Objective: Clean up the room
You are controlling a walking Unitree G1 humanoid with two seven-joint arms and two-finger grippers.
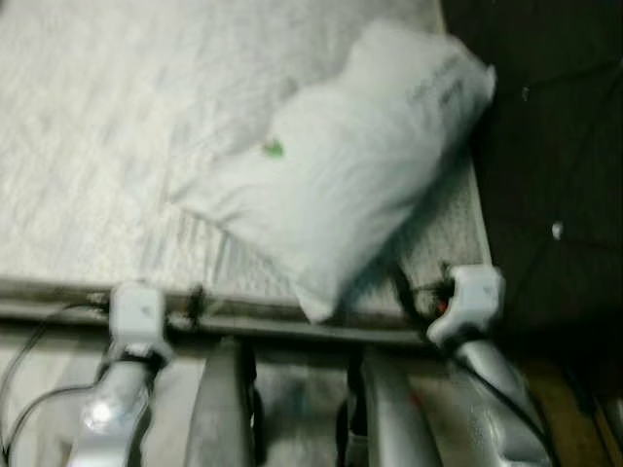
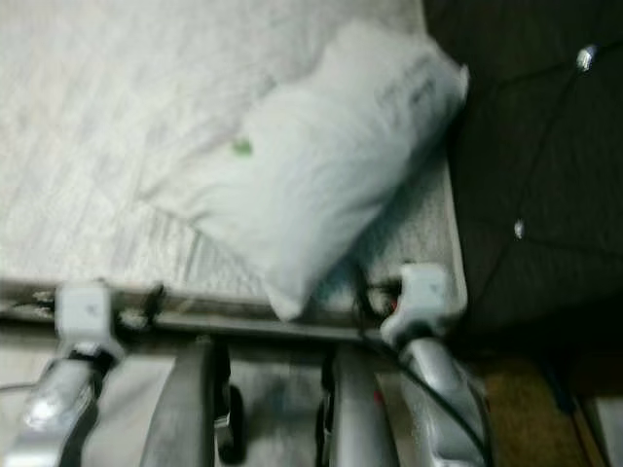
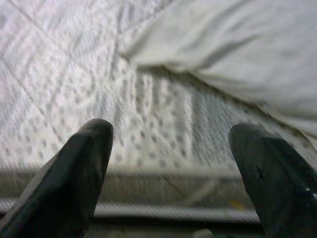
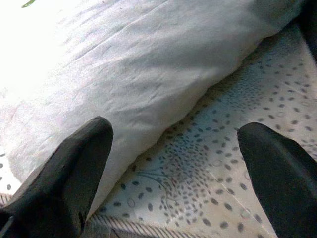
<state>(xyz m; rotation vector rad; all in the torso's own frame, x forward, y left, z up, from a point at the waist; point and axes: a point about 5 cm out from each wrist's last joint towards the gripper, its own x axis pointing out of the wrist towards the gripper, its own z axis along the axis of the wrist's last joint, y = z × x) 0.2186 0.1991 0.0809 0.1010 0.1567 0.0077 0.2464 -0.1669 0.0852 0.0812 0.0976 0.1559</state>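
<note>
- The white pillow (image 1: 360, 156) lies slantwise at the mattress (image 1: 88, 146)'s near right corner.
- Left gripper (image 3: 168, 173) reaches over the near edge, fingers spread, empty.
- Right gripper (image 4: 173, 173), fingers apart, points at the pillow's end.

White pillow (image 1: 350, 165) aslant on the bare mattress (image 1: 88, 146) (near its corner).

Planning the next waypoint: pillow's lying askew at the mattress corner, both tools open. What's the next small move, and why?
Probably ease the right tool forward onto the pillow. Its fingers are spread with nothing between them, and the pillow's near edge lies just ahead of them on the mattress. The left tool faces mostly bare mattress, so it seems the worse choice.
</note>
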